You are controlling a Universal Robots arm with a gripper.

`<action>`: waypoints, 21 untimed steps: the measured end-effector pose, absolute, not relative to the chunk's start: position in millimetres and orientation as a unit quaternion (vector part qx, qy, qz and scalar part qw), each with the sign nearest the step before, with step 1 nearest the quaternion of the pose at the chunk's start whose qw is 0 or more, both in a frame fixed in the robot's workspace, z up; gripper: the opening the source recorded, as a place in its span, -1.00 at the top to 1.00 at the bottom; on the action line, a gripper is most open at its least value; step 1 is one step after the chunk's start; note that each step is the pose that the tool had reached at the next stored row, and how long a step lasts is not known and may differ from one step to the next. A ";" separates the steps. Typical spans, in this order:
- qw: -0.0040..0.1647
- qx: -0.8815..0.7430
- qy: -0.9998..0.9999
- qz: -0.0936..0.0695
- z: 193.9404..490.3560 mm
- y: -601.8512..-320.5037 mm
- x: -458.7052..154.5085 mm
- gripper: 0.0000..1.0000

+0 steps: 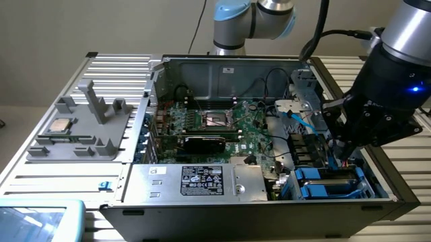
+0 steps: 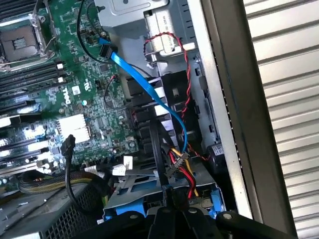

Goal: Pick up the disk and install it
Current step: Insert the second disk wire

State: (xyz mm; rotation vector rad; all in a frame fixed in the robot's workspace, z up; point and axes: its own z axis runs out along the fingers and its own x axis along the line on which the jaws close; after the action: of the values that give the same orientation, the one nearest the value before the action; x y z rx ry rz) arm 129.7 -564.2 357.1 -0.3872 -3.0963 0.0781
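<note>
We find the hand point(image 1: 341, 149) lowered inside the open computer case point(image 1: 222, 65), at the drive bay on the exterior view's right. Its fingers are drawn fully together. In the wrist view the fingertips point(image 2: 175, 219) sit right over the cable connectors at the end of the bay, and we cannot tell whether they pinch anything.

The disk point(image 1: 328, 182) lies flat in the drive cage at the case's near corner, on the exterior view's right, its blue rails seated along the cage sides. We judge the rails are there to guide and lock the drive in its slot, so the disk looks installed or nearly so. The hand hangs just above the disk's inner end, near the connectors.

A blue data cable point(image 2: 149, 89) runs from the motherboard point(image 1: 215, 126) down to the bay, and a red, yellow and black power lead point(image 2: 182, 174) ends at the same place; both reach where the drive's ports face.

Count:
- one arm, one hand
- one case, lying on its side with the cover off for access from above
- one disk that we can make out in the cage
- one small square chip point(image 1: 61, 124) on a grey fixture point(image 1: 81, 141) on the desk point(image 1: 40, 171)
- one silver box with a black label point(image 1: 195, 181)
</note>
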 end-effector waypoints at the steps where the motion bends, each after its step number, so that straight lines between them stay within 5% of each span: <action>1: 0.010 -0.115 -0.993 0.025 357.0 -564.3 129.7 0.79; 21: 0.010 0.014 -0.999 0.027 353.6 -569.1 129.0 0.79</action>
State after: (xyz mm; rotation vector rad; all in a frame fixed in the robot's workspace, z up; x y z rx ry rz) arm 129.0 -569.1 353.6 0.0423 -3.1192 0.0847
